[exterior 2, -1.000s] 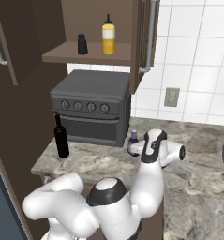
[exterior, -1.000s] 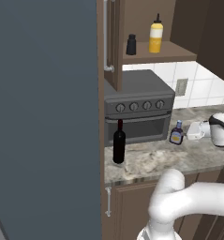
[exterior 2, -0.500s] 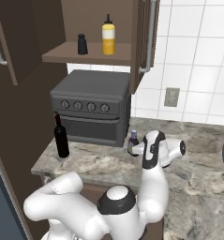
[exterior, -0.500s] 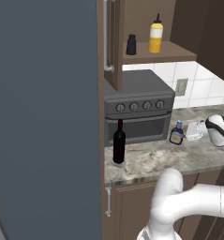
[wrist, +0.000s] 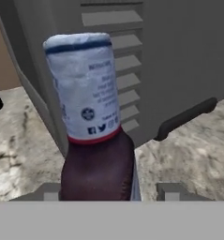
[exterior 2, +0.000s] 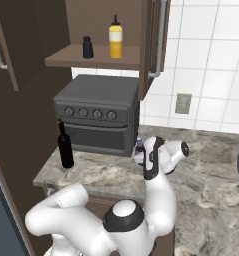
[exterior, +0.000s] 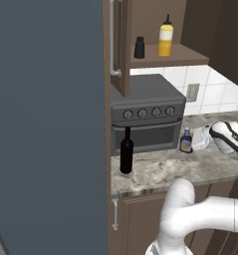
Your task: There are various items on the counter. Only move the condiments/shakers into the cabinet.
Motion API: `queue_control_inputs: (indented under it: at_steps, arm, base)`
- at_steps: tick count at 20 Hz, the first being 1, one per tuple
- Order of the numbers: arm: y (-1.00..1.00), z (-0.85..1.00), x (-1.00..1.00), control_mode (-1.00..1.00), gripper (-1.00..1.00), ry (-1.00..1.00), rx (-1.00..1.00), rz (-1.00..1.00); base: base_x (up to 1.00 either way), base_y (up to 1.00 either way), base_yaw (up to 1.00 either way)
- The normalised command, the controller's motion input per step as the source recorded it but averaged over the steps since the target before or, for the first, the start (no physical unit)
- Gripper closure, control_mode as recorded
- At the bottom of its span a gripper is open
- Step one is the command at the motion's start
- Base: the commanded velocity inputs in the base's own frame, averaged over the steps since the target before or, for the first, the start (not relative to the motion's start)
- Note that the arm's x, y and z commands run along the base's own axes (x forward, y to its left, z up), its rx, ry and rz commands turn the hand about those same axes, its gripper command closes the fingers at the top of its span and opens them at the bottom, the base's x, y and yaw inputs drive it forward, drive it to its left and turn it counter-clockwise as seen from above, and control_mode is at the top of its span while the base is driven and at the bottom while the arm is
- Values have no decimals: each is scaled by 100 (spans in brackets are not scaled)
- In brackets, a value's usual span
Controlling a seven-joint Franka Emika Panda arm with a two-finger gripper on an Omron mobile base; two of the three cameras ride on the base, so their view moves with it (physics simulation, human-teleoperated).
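Jaws narrowed since prev; gripper (wrist: 108, 192) horiz, straddling blue-purple bottle (wrist: 92, 112).

Flat, even rendered light, faint shadows, no glare; close hand view slightly soft.

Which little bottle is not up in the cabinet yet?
The blue-purple bottle. It stands on the counter by the oven, while the black shaker and yellow bottle already sit on the cabinet shelf.

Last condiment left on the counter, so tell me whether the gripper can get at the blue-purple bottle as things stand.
Probably yes. The gripper is already at the blue-purple bottle, which sits between its fingers in the hand view. Nothing stands between them; the toaster oven is behind it.
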Motion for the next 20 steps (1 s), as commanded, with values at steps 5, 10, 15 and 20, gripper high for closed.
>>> queue_control_inputs:
  at_steps: [5,10,15,20]
  arm:
    - [0,25,-27,-100,100,0,2,-3]
    - [-5,97,-72,-100,100,0,8,-16]
    - [7,100,-90,-100,100,-1,0,-13]
    - [35,100,-100,-100,100,0,0,-9]
  base:
    - [0,0,0]
    - [0,0,0]
    - [0,0,0]
    - [0,0,0]
